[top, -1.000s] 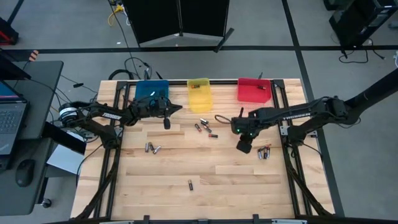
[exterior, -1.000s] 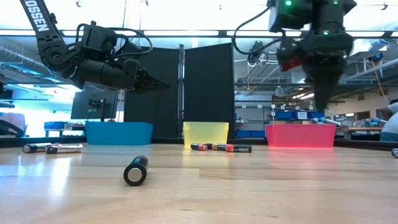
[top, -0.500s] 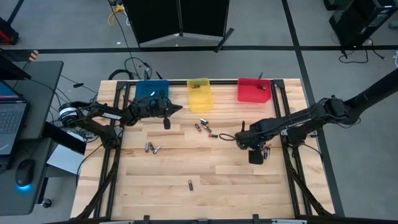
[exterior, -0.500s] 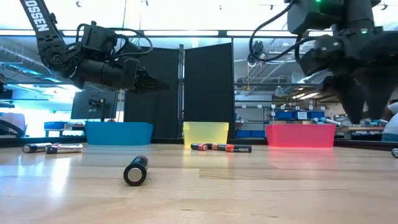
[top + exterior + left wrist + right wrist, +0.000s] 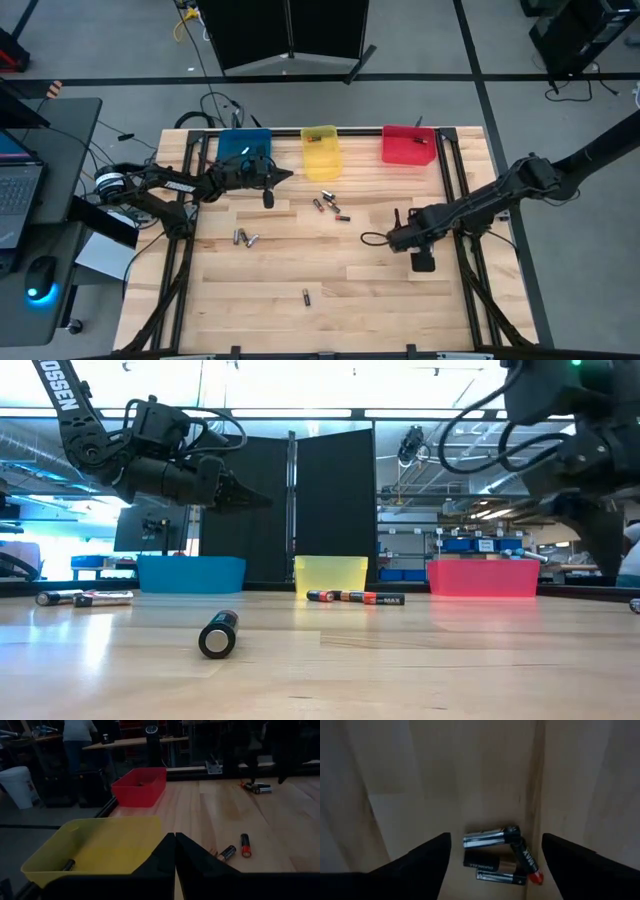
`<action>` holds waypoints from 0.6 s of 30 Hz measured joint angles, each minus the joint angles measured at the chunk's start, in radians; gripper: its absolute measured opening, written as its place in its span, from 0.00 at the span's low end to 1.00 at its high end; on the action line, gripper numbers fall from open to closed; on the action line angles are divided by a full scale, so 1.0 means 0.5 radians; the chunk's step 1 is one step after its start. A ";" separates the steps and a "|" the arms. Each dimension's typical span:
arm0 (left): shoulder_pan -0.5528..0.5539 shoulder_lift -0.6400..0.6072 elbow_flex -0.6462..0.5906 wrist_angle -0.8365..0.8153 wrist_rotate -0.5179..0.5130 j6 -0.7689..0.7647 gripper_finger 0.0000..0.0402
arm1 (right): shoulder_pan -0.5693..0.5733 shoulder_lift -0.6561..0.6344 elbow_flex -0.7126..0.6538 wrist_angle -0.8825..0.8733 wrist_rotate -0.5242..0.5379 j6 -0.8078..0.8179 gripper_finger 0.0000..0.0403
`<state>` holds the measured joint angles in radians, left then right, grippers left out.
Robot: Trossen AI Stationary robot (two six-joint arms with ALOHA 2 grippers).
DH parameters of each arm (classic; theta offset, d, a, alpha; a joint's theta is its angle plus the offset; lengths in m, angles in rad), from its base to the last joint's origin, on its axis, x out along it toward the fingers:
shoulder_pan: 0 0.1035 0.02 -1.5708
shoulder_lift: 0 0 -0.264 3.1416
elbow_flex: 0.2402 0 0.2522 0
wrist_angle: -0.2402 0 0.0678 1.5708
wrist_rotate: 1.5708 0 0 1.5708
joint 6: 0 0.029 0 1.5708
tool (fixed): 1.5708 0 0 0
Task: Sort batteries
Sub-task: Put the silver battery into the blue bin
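Right gripper [image 5: 492, 865], fingers spread wide, hangs directly over a cluster of small dark-and-silver cylindrical batteries [image 5: 501, 855] at the lower centre of the right wrist view. Best practice: single out one cell and close across its width. Three lie roughly horizontal; one, red-tipped, slants toward lower right. Left gripper [image 5: 290, 174], fingers together, waits near the yellow plastic bin [image 5: 320, 152].

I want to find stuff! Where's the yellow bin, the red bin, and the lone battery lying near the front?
yellow bin [image 5: 320, 148], high view, on its near wall.
red bin [image 5: 483, 579], low view, on its front wall.
lone battery [image 5: 218, 634], low view, on its round end facing the camera.
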<state>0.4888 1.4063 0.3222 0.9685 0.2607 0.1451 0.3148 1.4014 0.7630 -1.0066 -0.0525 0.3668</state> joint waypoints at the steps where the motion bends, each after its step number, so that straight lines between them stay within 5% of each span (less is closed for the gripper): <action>1: -0.001 0.000 0.000 -0.003 0.000 -0.001 0.04 | 0.011 0.000 -0.021 0.005 0.000 0.000 0.81; 18: -0.001 0.000 0.000 -0.033 0.001 0.000 0.04 | 0.107 0.011 -0.152 0.164 0.022 -0.076 0.86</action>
<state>0.4885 1.4063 0.3222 0.9521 0.2611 0.1453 0.3685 1.4067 0.6872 -0.9247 -0.0412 0.3290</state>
